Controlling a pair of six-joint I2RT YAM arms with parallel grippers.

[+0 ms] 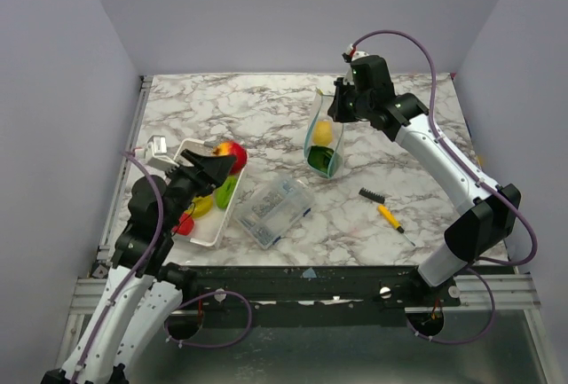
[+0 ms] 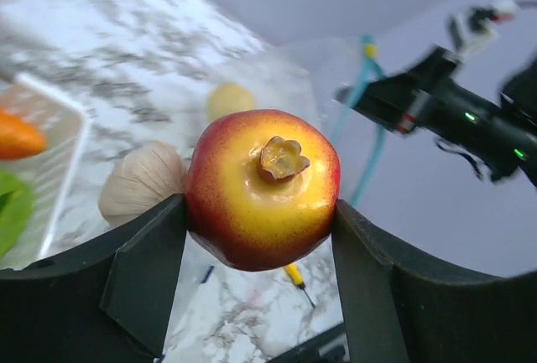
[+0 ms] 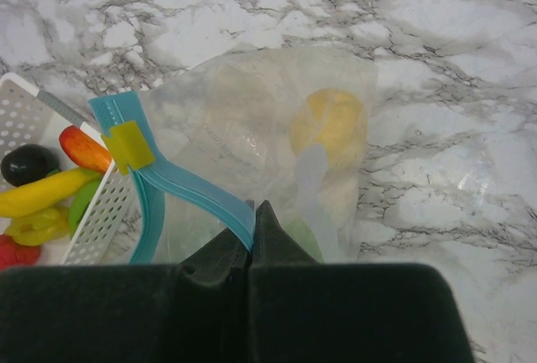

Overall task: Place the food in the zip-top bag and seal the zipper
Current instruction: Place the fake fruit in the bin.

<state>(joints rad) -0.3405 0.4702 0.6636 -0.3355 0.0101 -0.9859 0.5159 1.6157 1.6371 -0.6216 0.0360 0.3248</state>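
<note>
While the left gripper [image 2: 260,241] squeezed the apple [image 2: 262,183], the bag [image 1: 321,138] hung off to its right, pinched by the right gripper [image 3: 253,214].

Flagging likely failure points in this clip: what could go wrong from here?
The glossy red-yellow fruit is held by the left gripper at its sides only; it may slip in transit. The zip-top bag hangs from one pinch of the right gripper on the zipper, so its mouth may be too narrow for the fruit.
</note>
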